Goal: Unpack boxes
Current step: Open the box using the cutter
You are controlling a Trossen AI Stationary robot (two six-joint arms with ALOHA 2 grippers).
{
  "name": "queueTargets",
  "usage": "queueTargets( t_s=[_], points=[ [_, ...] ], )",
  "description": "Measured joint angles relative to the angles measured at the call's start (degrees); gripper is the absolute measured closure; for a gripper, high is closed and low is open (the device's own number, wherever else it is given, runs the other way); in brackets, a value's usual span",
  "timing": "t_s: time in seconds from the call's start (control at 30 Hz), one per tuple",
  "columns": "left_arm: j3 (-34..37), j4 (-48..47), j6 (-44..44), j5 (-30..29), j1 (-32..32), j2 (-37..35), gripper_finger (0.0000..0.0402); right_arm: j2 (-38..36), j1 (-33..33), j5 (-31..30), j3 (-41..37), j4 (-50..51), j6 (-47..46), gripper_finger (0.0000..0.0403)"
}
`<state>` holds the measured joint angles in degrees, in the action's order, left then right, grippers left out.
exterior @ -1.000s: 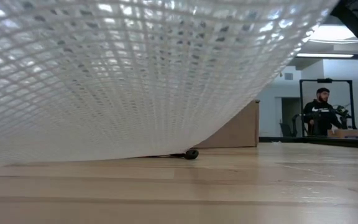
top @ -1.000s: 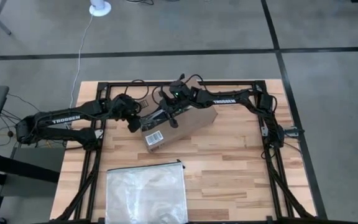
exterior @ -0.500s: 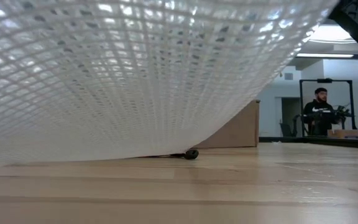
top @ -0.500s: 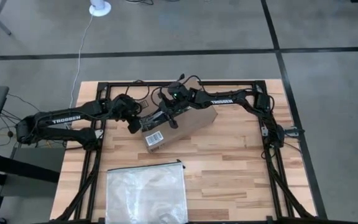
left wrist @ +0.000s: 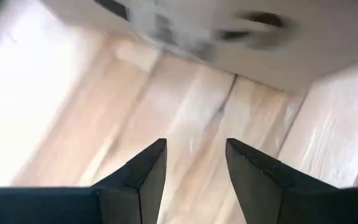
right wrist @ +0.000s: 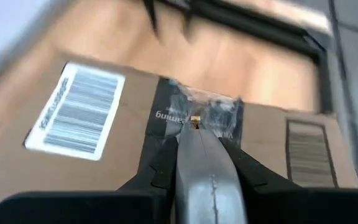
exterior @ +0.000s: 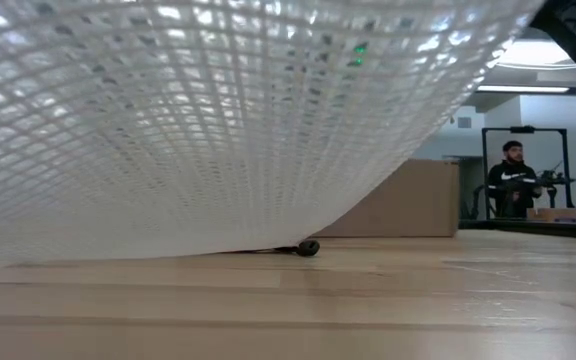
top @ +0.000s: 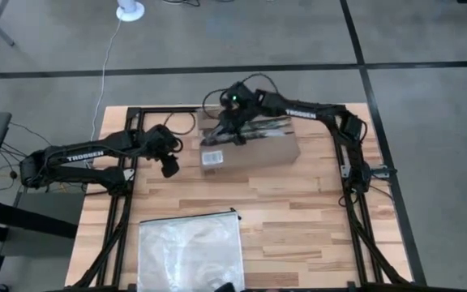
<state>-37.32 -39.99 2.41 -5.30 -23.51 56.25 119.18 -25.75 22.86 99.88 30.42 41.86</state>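
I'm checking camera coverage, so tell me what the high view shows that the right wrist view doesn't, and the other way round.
Only the high view shows all of the left claw, open above bare table beside the cardboard box, plus the clear zip bag near the front edge. Only the right wrist view shows the right claw shut on a metal blade whose tip sits at the dark printed tape strip, and the barcode lines on the white label. Both show the box, its label and the right arm over it.
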Motion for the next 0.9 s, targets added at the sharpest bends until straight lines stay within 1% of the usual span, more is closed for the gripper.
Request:
queueTargets(
  t_s=[0.07,0.17,0.27,0.33,0.43,0.53,0.6,0.73,0.83,0.9],
  points=[
    [0.2,0.0,-0.6,0.2,0.3,0.2,0.0249,0.0,-0.7,-0.8,0.6,2.8,0.8,0.0342],
    [0.2,0.5,-1.1,0.5,0.3,0.0,0.0249,-0.9,-1.1,-0.7,1.1,2.9,0.4,0.0342],
    [0.2,3.3,0.8,0.2,0.3,0.0,0.0249,-1.6,-0.7,-0.8,1.4,2.5,-0.3,0.0342],
    [-0.6,7.7,1.2,0.5,0.3,-0.5,0.0249,-1.6,-0.6,-1.2,2.0,2.8,-1.5,0.0342],
    [-1.3,18.4,0.7,0.0,0.2,-0.6,0.0249,-1.6,-0.3,-1.0,2.2,3.0,-3.3,0.0342],
    [-1.4,27.9,-3.7,0.5,-0.4,1.5,0.0249,-1.6,0.1,-0.9,1.9,2.8,-3.2,0.0342],
    [-1.4,30.4,-6.1,1.0,-1.5,4.0,0.0249,-1.6,0.4,-0.8,1.9,3.0,-3.0,0.0342],
    [-1.4,34.7,-8.4,6.9,-5.2,10.6,0.0249,-1.6,0.5,-0.4,1.9,3.3,-3.0,0.0342],
    [-1.6,40.3,-8.6,11.5,-7.7,15.2,0.0249,-1.6,0.5,-0.1,1.9,3.4,-3.5,0.0342],
    [-3.1,42.9,-9.0,14.8,-8.8,17.7,0.0249,-1.6,0.5,-0.1,2.0,3.4,-3.8,0.0342]
  ],
)
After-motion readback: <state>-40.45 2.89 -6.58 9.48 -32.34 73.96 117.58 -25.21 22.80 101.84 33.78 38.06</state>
